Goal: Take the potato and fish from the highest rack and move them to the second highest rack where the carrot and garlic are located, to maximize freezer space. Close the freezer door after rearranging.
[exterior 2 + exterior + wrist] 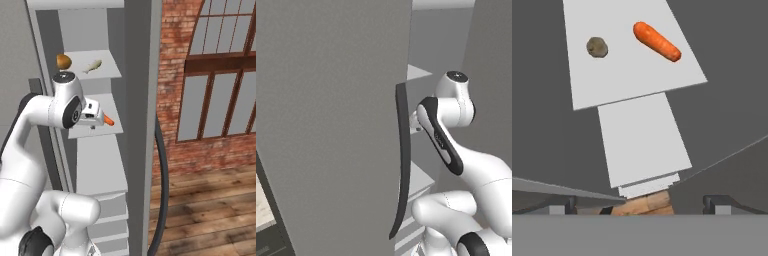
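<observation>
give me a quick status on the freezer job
Two-finger gripper open, empty, above second grey shelf. Golden-brown potato and pale fish on top shelf. Orange carrot below. Nothing blocking.

Open freezer door [331, 125] w/ dark handle [402, 160], arm [456, 150] beside.

My arm [466, 165] is glossy white, built of rounded, tube-like segments joined by dark bands. A long black strip with small pale markings runs along one link, and a dark round cap tops the joint above it. My hand [92, 114] is a small white block with dark finger tips.
</observation>
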Motion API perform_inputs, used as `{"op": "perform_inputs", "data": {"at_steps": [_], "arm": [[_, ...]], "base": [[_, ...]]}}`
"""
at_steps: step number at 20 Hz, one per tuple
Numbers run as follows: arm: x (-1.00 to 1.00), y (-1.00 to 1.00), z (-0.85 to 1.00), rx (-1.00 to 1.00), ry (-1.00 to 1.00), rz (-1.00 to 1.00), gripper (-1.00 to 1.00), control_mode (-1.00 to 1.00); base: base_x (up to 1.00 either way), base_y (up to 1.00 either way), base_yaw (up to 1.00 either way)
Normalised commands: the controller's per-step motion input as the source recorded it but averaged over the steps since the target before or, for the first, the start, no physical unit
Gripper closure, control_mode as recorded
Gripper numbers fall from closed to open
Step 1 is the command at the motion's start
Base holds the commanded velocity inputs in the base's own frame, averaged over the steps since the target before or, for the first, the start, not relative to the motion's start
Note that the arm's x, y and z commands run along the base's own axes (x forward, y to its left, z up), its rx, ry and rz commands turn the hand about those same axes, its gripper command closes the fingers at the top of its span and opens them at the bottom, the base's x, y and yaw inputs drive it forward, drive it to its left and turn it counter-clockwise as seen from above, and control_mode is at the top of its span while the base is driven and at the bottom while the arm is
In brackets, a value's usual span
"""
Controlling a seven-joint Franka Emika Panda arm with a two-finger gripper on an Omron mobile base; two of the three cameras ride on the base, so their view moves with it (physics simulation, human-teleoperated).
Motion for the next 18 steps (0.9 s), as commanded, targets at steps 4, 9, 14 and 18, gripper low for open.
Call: {"op": "perform_inputs", "data": {"at_steps": [4,9,14,18], "arm": [[0.42,0.00,0.70,0.01,-0.07,0.00,-1.00,-1.00],[0.49,0.03,0.94,0.00,-0.01,-0.03,-1.00,-1.00],[0.60,0.00,0.80,0.00,0.02,-0.06,-1.00,-1.00],[0.61,-0.03,0.33,0.00,0.01,0.00,-1.00,-1.00]], "base": [[0.00,0.00,0.00],[0.00,0.00,0.00],[0.00,0.00,0.00],[0.00,0.00,0.00]]}}
